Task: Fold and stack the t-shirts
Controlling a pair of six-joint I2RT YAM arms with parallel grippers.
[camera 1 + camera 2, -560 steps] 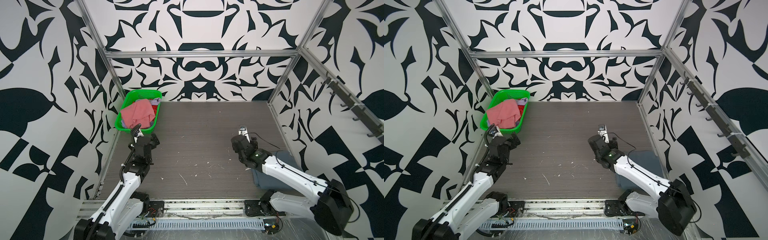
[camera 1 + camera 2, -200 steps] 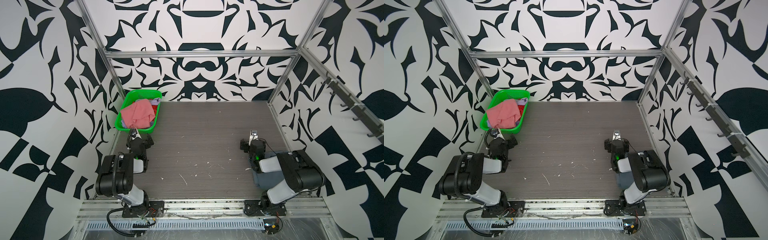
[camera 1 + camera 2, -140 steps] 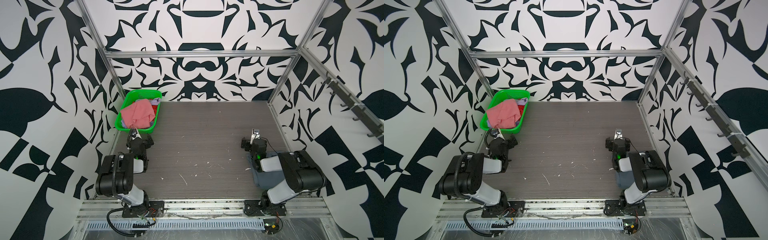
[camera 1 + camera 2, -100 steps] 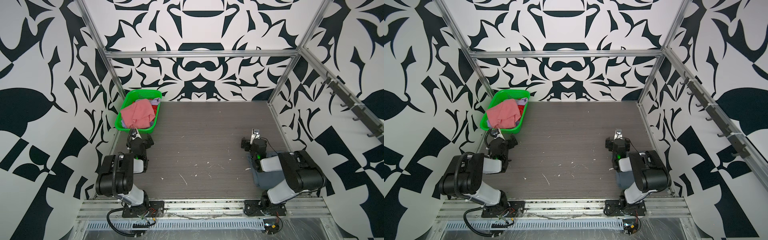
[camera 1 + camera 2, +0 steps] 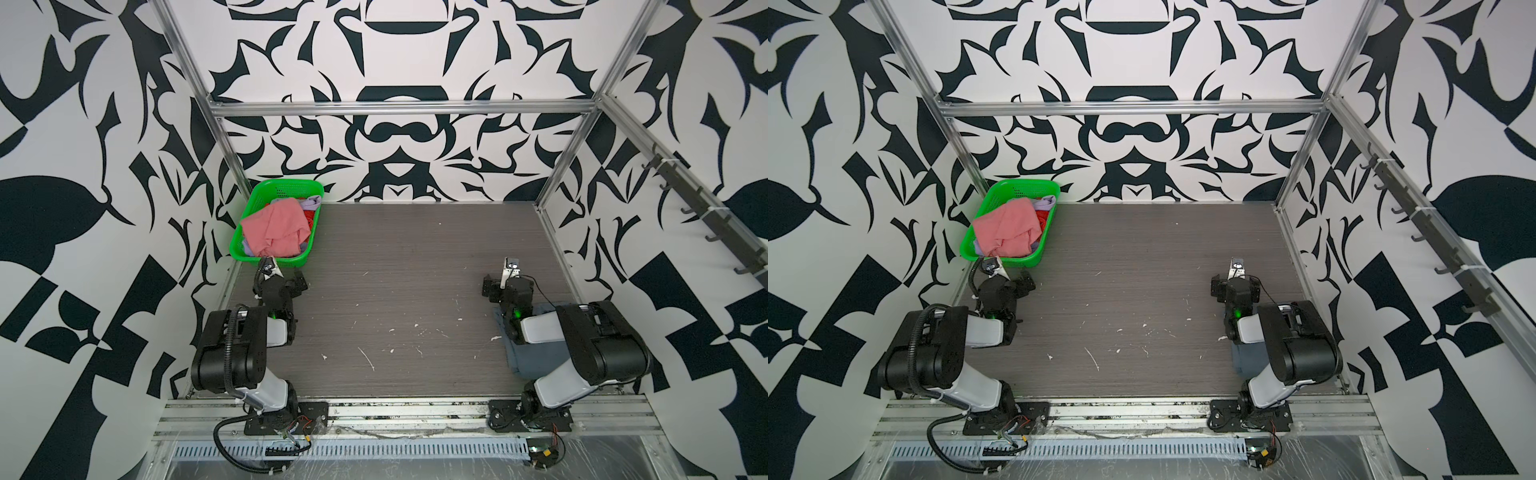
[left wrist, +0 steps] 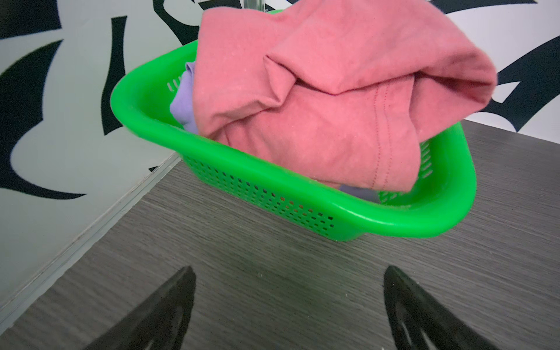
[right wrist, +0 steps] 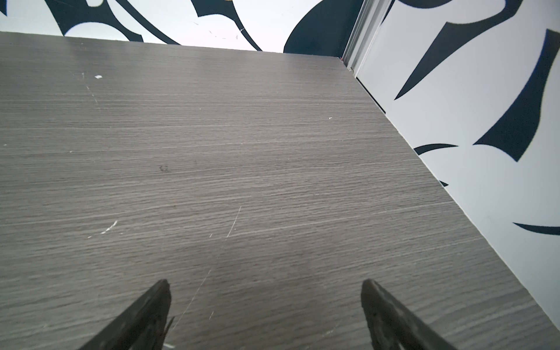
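Both top views: green basket (image 5: 286,192) at the upper left corner of the grey worktop (image 5: 415,257), close against the left wall. Heaped inside, a crumpled salmon pink t-shirt (image 5: 274,230) on top, with a lavender t-shirt (image 5: 312,203) and a red t-shirt (image 5: 309,216) peeking out at its right edge. Slate blue-grey t-shirt (image 5: 536,361) lying flat at the lower right of the worktop, partly hidden under the folded right arm (image 5: 582,345). Left tool (image 5: 284,277) low over the worktop just below the basket, apart from it. Right tool (image 5: 508,283) at centre right, just above the slate blue-grey t-shirt.

Left wrist view: left tool (image 6: 288,269) spread wide and empty, only bare worktop between its fingers. Green basket across the upper half of the frame, salmon pink t-shirt bulging above its rim, lavender t-shirt showing at left and under the pink hem.

Right wrist view: right tool (image 7: 265,281) likewise wide and empty, over scuffed bare worktop, patterned wall at the right of the frame.
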